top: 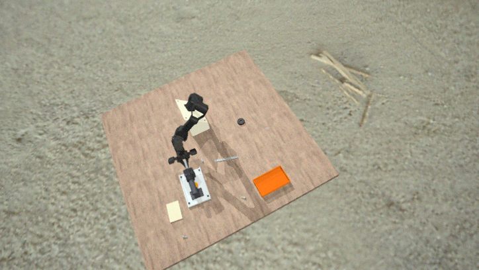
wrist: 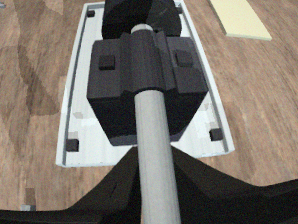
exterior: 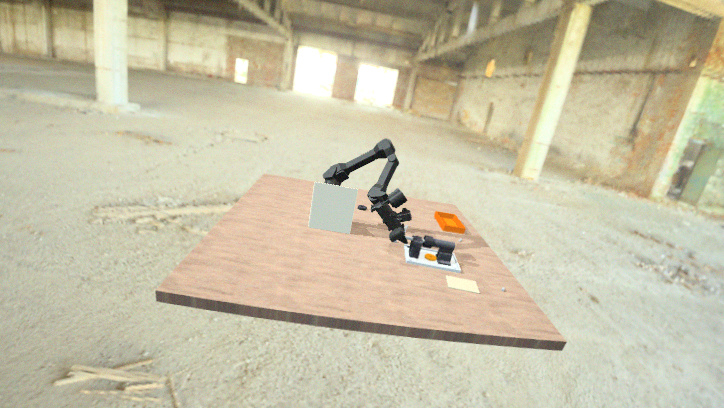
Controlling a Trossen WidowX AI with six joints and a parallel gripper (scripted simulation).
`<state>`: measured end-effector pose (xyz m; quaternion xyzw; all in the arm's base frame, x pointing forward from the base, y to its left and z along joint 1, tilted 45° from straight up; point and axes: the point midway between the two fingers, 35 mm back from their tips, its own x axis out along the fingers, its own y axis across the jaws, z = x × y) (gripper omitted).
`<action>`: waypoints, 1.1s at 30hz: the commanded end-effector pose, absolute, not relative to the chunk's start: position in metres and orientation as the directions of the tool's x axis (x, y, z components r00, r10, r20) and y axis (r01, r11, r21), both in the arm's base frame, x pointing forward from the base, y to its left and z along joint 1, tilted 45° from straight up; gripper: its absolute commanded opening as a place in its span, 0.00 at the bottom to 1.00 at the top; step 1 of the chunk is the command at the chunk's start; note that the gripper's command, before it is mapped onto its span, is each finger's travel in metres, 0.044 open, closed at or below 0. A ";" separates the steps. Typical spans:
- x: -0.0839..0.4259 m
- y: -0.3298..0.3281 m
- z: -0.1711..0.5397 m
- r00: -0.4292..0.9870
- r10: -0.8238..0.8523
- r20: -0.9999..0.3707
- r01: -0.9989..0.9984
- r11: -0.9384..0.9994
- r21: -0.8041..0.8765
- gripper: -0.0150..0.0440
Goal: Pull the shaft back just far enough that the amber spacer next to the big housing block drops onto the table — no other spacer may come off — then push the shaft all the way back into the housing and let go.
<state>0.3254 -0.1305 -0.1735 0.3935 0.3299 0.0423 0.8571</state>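
Observation:
My gripper (top: 185, 163) (wrist: 150, 152) is shut on the pale grey shaft (wrist: 153, 117). The shaft runs from the fingers into the near dark support block (wrist: 107, 80) (exterior: 415, 246), and a short pale part shows beyond its top. The big dark housing block (top: 196, 193) (exterior: 445, 254) stands at the far end of the white base tray (top: 205, 198) (exterior: 430, 265). The amber spacer (top: 196, 184) (exterior: 430, 256) lies low between the two blocks, apparently flat on the tray; the wrist view hides it. Dark parts sit on the shaft line above it, too small to tell apart.
An orange bin (top: 271, 181) (exterior: 449, 221) stands off to one side. A cream plate (top: 174, 211) (exterior: 462, 284) (wrist: 242, 19) lies beside the tray. A grey bar (top: 225, 159), a black ring (top: 241, 120) and small grey pieces lie on the table. A pale panel (exterior: 332, 207) stands by the arm's base.

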 end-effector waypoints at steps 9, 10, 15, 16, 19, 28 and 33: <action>0.330 -0.133 -0.174 0.780 0.326 -0.534 0.192 0.687 0.701 0.25; 0.330 -0.133 -0.174 0.780 0.326 -0.534 0.192 0.687 0.701 0.25; 0.332 -0.133 -0.174 0.780 0.326 -0.533 0.192 0.687 0.701 0.25; 0.332 -0.133 -0.174 0.780 0.326 -0.533 0.192 0.687 0.701 0.25; 0.333 -0.134 -0.174 0.780 0.326 -0.533 0.192 0.687 0.701 0.25; 0.336 -0.134 -0.174 0.780 0.326 -0.533 0.191 0.687 0.701 0.25; 0.337 -0.135 -0.174 0.780 0.326 -0.533 0.191 0.687 0.701 0.25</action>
